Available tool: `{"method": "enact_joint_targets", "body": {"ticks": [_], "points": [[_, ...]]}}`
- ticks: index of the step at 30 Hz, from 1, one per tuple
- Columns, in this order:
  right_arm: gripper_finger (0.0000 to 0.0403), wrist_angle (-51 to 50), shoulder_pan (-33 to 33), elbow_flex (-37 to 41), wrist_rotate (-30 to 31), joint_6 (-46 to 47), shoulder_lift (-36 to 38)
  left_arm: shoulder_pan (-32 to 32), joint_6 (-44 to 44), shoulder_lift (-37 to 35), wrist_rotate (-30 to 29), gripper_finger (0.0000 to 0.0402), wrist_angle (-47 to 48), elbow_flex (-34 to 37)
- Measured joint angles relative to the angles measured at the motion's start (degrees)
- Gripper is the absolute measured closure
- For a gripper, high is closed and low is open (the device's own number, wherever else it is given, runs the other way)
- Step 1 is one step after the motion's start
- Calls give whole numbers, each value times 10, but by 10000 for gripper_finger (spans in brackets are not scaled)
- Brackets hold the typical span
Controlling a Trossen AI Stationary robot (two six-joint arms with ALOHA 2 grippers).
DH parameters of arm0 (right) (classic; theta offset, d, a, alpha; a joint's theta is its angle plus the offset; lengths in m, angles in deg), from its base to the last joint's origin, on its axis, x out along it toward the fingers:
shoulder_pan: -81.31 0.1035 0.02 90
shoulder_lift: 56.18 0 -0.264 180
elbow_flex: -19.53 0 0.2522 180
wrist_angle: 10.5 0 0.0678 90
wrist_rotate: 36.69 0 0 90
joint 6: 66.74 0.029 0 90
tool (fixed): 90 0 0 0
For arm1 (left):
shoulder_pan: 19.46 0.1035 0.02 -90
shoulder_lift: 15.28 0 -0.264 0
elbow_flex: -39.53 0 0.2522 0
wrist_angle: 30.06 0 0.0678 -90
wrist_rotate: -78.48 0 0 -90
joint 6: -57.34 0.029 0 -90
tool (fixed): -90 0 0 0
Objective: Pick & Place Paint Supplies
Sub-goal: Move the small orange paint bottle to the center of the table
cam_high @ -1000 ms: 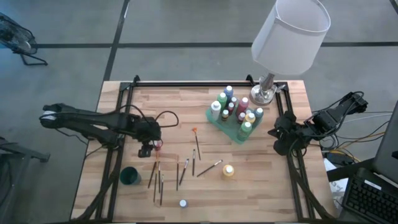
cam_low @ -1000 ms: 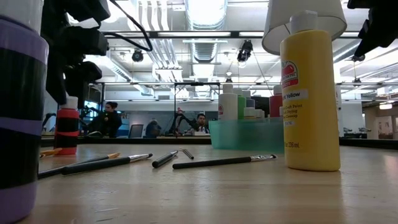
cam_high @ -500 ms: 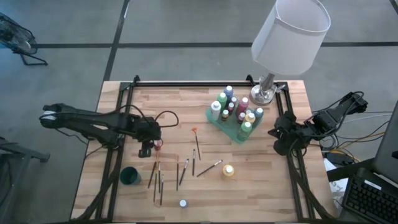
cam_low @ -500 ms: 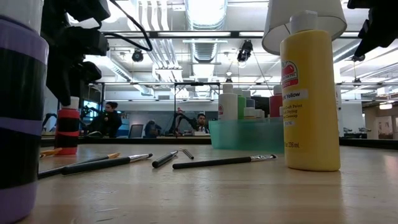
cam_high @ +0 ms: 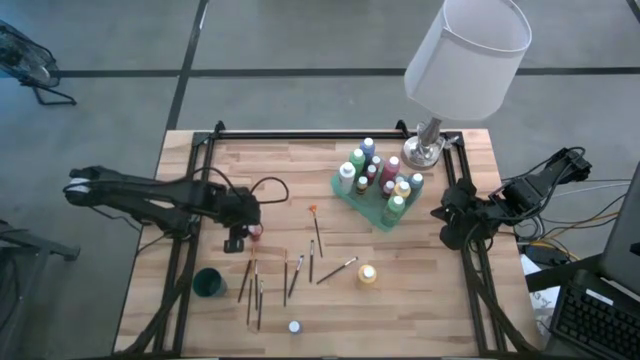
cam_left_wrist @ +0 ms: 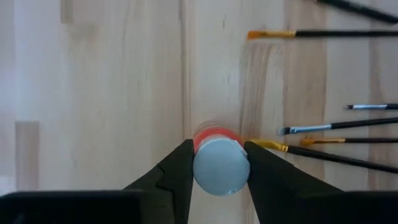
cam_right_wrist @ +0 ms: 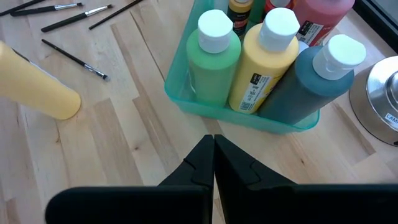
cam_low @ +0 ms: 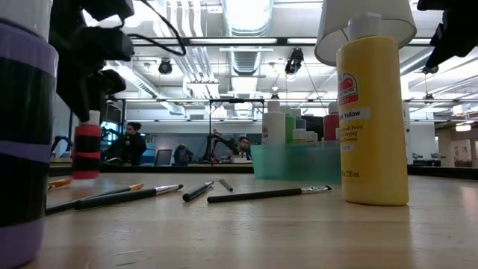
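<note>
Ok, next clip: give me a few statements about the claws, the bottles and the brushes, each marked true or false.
1. The left claw is closed on a red bottle by its white cap. True.
2. That red bottle stands on the table. False: in the low view its base is clear of the wood.
3. The right claw holds a brush. False: it is shut on nothing, near the green tray.
4. A yellow bottle stands on the table outside the tray. True.
5. All the brushes are in the tray. False: they lie loose on the table.
</note>
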Motion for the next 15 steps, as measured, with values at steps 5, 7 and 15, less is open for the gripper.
{"method": "enact_joint_targets", "body": {"ticks": [5,7,15], "points": [[394,0,0,0,0,0,0,0,22,0,1,270,-2,-29],[394,0,0,0,0,0,0,0,33,3,1,270,-12,-41],[394,0,0,0,0,0,0,1,114,58,2,271,-61,-97]]}}
